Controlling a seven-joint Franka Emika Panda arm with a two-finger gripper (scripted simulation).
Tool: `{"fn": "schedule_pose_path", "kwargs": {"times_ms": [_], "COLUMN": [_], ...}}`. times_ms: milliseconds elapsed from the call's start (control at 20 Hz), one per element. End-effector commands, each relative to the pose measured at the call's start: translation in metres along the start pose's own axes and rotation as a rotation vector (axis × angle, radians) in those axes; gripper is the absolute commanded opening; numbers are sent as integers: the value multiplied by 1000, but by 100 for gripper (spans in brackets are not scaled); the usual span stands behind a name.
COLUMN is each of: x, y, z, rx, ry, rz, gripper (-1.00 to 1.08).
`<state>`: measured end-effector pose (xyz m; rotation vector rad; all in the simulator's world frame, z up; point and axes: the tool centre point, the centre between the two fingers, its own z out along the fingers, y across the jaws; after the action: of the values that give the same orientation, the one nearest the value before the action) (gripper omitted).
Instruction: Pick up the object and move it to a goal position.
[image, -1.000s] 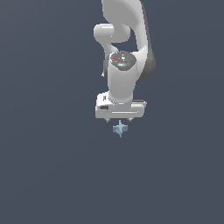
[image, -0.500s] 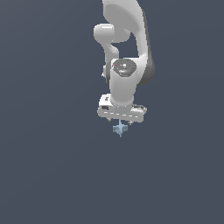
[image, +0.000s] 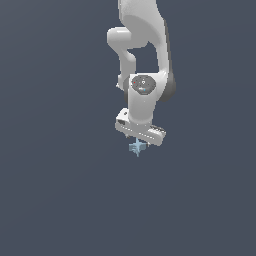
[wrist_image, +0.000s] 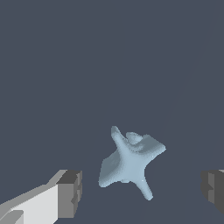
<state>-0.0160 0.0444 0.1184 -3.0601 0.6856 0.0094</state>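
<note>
Ext. view: white arm comes down from top centre of frame, wrist turned so the gripper body sits as a slanted bar just below frame centre, its ext.-view-left end higher than the right. Directly under it, touching or nearly so, is the object, a tiny pale-blue cross/star piece w/ short prongs, approx. centre of frame, slightly right of the middle line. Background is plain dark grey-blue; no bench edge visible, so can't tell whether the object rests on a surface or hangs free.

Wrist view: object fills lower-centre of picture. Its longest axis runs diagonally, from a thin prong at upper-left of the piece to a thin prong at lower-right. A broader arm crosses that, pointing to upper right, w/ a wide flared lobe opposite at lower left. A small stub sticks up near the middle, toward the camera.

Gripper is open: one finger w/ dark pad at lower left of frame, the other at the lower right edge, wide gap between. Object lies between the two, nearer the lower-left finger, neither pad touching it.
</note>
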Motion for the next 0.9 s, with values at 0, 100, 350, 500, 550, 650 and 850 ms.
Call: {"fn": "schedule_pose_path", "kwargs": {"times_ms": [0, 100, 350, 500, 550, 650, 850], "x": [-3, -6, -10, -12, -13, -13, -14], "y": [0, 1, 1, 2, 2, 2, 2], "z": [7, 11, 20, 24, 25, 26, 27], "rx": [0, -1, -2, -3, -3, -3, -3], "ry": [2, 3, 5, 6, 7, 7, 8], "rz": [64, 108, 193, 228, 237, 251, 262], "gripper": [100, 100, 100, 100, 100, 100, 100]}}
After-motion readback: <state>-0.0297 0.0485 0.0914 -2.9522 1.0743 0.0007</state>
